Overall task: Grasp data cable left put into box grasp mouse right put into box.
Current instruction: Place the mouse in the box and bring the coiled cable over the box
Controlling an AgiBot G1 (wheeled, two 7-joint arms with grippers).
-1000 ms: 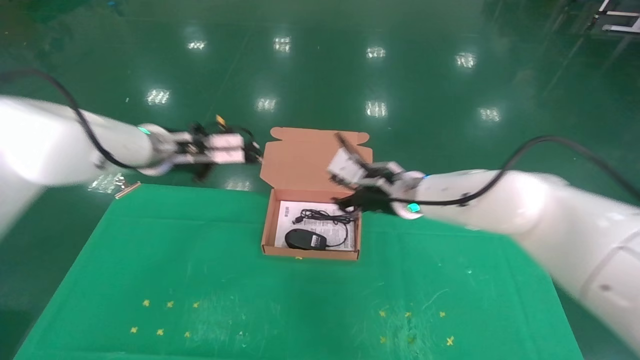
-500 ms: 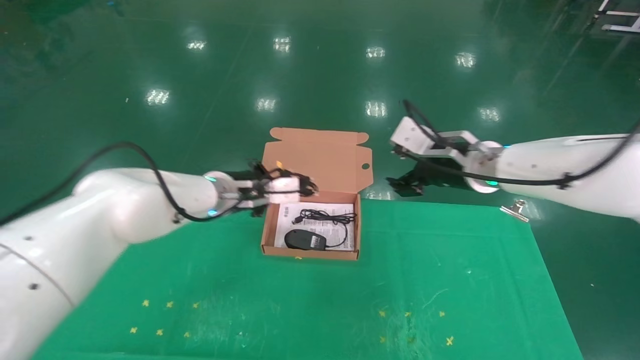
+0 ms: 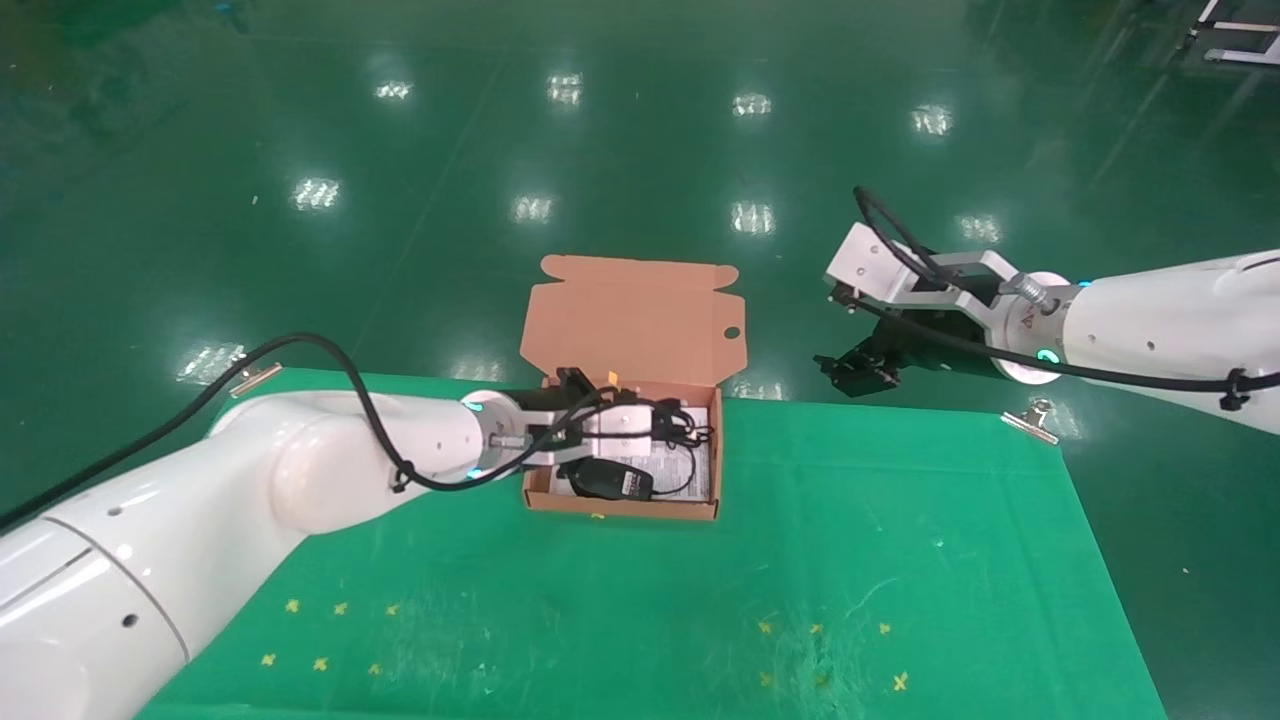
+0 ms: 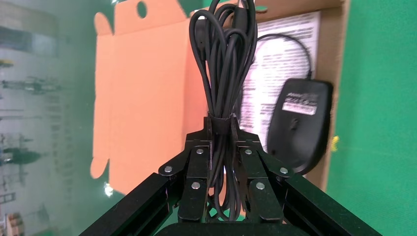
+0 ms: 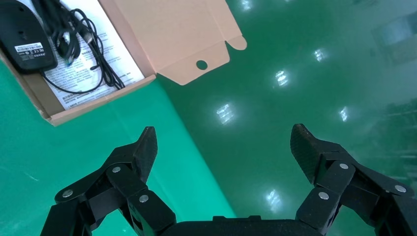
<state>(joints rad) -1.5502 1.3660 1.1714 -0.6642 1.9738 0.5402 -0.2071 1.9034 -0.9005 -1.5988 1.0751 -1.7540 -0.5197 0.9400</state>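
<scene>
The salmon-orange box [image 3: 620,504] stands open at the table's far middle, its lid [image 3: 630,320] tilted back. The black mouse [image 3: 608,480] lies label-up on the white leaflet [image 4: 282,54] inside, and its thin cord [image 3: 692,468] curls beside it. My left gripper [image 3: 668,428] hovers over the box's far part, shut on the data cable [image 4: 223,73]. This black looped bundle is pinched at its tied middle and points toward the box's right end. My right gripper [image 3: 852,368] hangs open and empty beyond the table's far edge, right of the box [image 5: 93,98].
Green cloth [image 3: 640,600] covers the table, with small yellow marks near the front. Metal clips hold its far corners, one at the left [image 3: 255,376] and one at the right [image 3: 1030,420]. Glossy green floor lies beyond.
My left arm swung in from the far left with the cable to above the box. My right arm pulled away from the box toward the right.
</scene>
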